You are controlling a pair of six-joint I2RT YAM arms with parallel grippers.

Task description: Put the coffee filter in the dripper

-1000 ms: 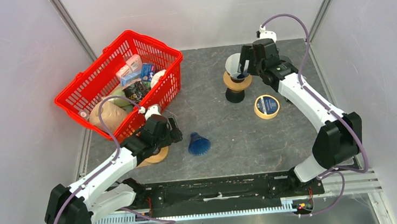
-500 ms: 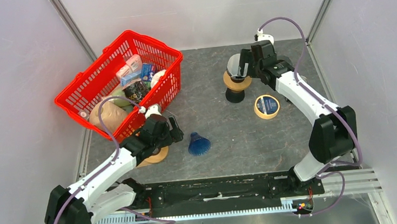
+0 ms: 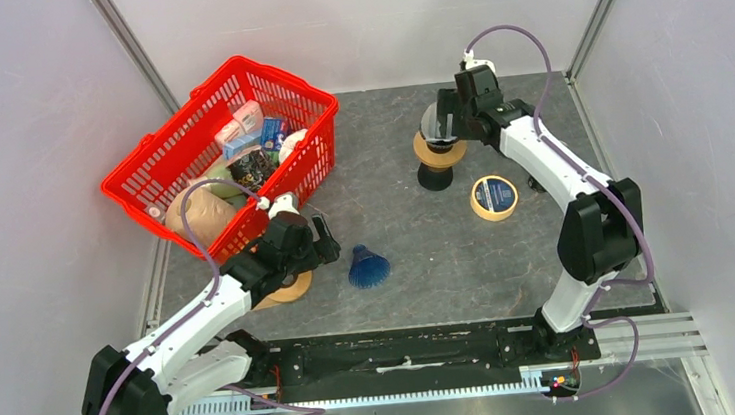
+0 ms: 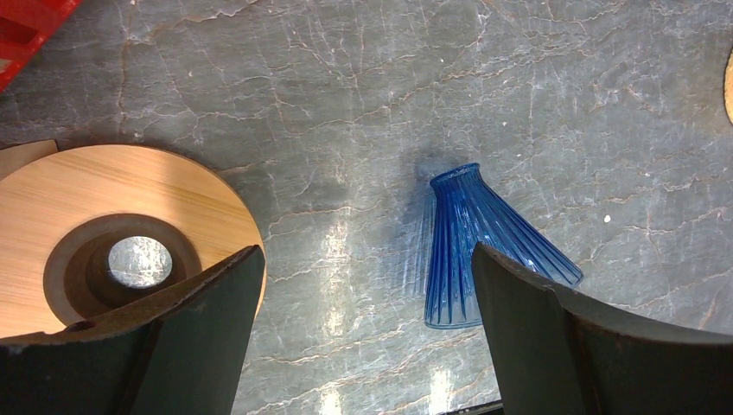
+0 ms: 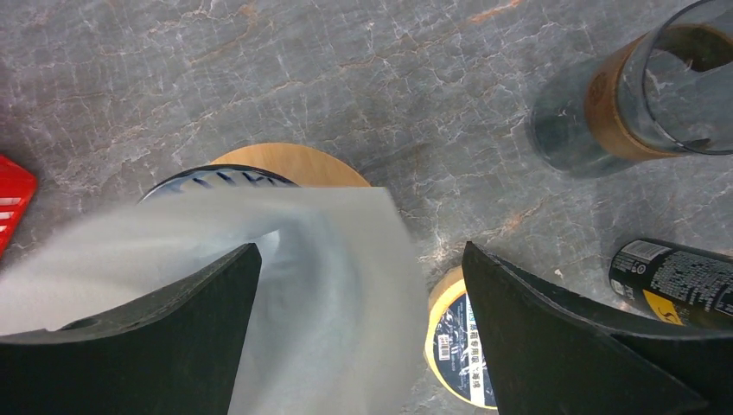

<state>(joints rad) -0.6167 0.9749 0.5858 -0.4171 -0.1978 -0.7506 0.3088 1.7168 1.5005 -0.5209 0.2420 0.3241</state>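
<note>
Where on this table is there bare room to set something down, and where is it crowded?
Free: between the red basket and the dripper; also between the blue cone and the tape roll, toward the near edge. Crowded: around the left gripper and wooden ring beside the basket, and around the right gripper at the dripper.

A: What do the arms look like?
B: Above the black base rail, the left arm and right arm have white links and bulky black joints.
A: Cables?
B: A purple cable loops along each. The left gripper and right gripper have broad matte black fingers.
</note>
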